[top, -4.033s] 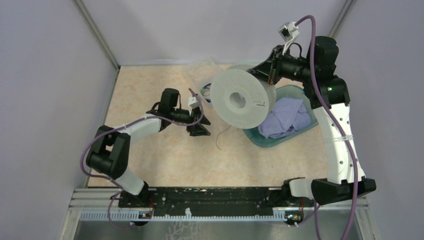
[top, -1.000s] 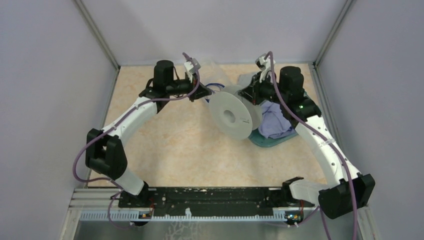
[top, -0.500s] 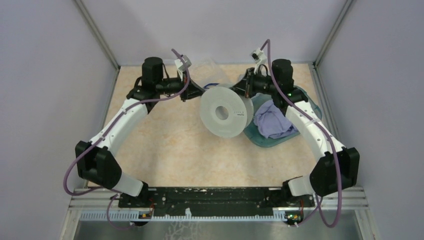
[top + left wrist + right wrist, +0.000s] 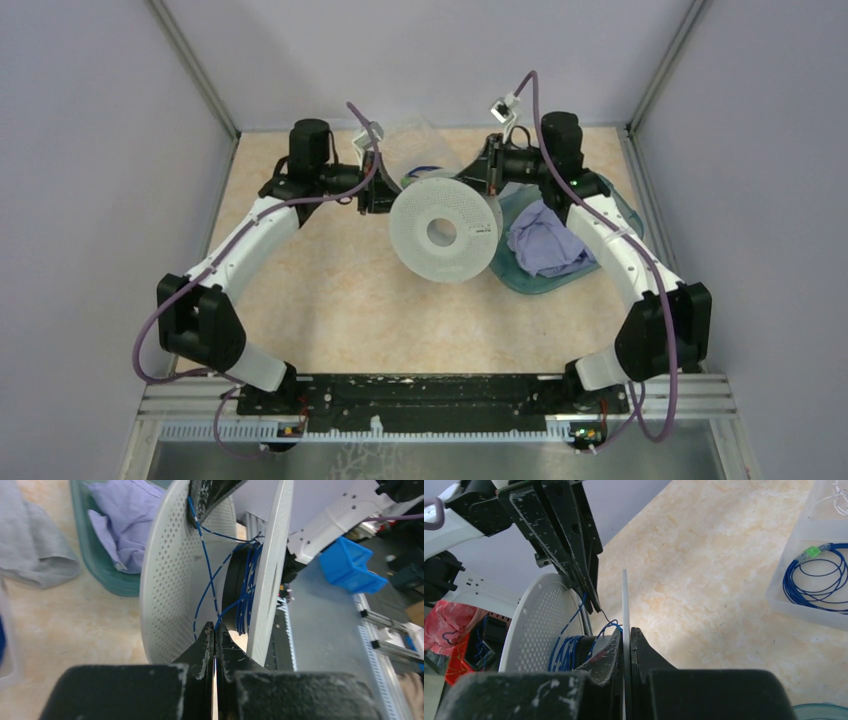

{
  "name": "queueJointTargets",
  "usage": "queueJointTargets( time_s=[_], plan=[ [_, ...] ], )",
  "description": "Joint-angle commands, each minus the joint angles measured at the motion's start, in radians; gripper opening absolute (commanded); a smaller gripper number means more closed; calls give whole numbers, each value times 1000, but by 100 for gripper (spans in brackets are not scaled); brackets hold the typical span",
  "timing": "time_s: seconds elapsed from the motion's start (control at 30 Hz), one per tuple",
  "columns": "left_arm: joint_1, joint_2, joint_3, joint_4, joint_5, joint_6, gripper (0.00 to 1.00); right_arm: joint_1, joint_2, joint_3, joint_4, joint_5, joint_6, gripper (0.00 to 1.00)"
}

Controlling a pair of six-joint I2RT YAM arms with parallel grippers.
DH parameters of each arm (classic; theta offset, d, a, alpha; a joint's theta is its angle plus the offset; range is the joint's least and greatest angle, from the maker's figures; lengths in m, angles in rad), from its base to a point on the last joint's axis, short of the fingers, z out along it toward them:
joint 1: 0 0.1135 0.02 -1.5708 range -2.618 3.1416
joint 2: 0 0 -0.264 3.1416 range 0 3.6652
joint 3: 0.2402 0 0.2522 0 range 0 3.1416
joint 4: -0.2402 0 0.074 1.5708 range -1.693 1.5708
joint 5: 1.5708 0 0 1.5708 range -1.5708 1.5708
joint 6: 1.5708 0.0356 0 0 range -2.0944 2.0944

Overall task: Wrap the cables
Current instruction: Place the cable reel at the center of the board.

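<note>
The cable [image 4: 246, 595] is wound on the hub of the spool [image 4: 445, 230]. One strand runs to the left gripper [image 4: 214, 636], whose fingers are pressed together on it. The right gripper [image 4: 626, 632] pinches the spool's rim, holding it on edge beside the basin [image 4: 525, 288].

We look into a small booth with pale lilac walls.
We see the back wall [image 4: 430, 50] meet the two side walls at slim grey metal posts [image 4: 194, 65], and the light falls soft and even, leaving only faint shadows. The table top [image 4: 330, 300] is beige with a marbled pattern. Along its near edge runs a slotted aluminium rail [image 4: 185, 402], with a grey metal sheet [image 4: 450, 462] just below it in the overhead view.
</note>
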Motion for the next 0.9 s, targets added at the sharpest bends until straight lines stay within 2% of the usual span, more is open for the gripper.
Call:
queueJointTargets(
  time_s=[0.0,0.2,0.3,0.37,0.53,0.6,0.77,0.87],
  plan=[
    [-14,28,-34,175,173,-169,0,6,0,30,154,6,24,0],
    [-15,40,-144,347,177,-318,0,23,47,-19,208,62,18,0],
    [-16,42,-176,367,172,-356,0,24,89,-29,225,75,1,0],
    [-16,41,-176,330,147,-328,0,22,117,-32,239,67,2,0],
    [-13,29,-69,-26,-91,-62,0,24,160,0,172,91,-65,0],
    [-14,27,-40,-99,-139,-8,0,23,175,21,128,98,-81,0],
    [-14,38,-5,-167,-110,18,0,23,216,73,51,100,-83,0],
    [-14,45,-25,-131,-82,2,0,23,228,56,103,63,-28,0]
  ],
)
